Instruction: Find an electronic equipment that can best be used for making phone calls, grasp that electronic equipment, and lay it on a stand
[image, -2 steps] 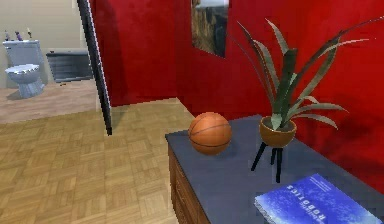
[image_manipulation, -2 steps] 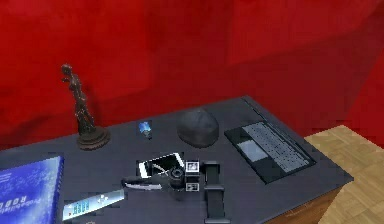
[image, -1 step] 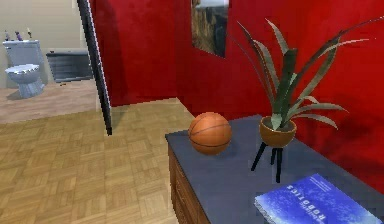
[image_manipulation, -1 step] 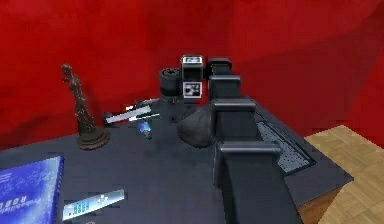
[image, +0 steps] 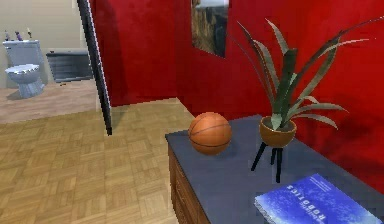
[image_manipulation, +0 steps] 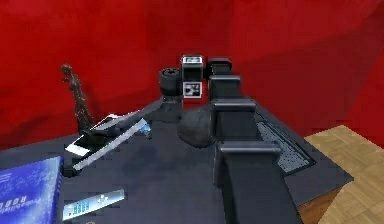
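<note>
Dark and square, the arm rises from the arm side view's bottom edge and lies out over the table. A red wall stands behind everything. A wooden floor runs along it to a doorway, beyond which a white toilet stands at the forward view's left.

The table has a dark grey top and a wooden side. On it stands a potted plant with long leaves, its pot resting on a black three-legged frame. Just left of the frame sits an orange basketball. A blue book lies at the forward view's bottom right.

The phone, a flat white-edged slab, lies on the table top left of the arm, beside a dark figurine, beyond the book. The gripper ends near it with its fingers pointing that way. I cannot tell whether they touch the phone, how the fingers are set, or whether the gripper holds anything. A small pale strip lies by the arm side view's bottom edge, just right of the book.
</note>
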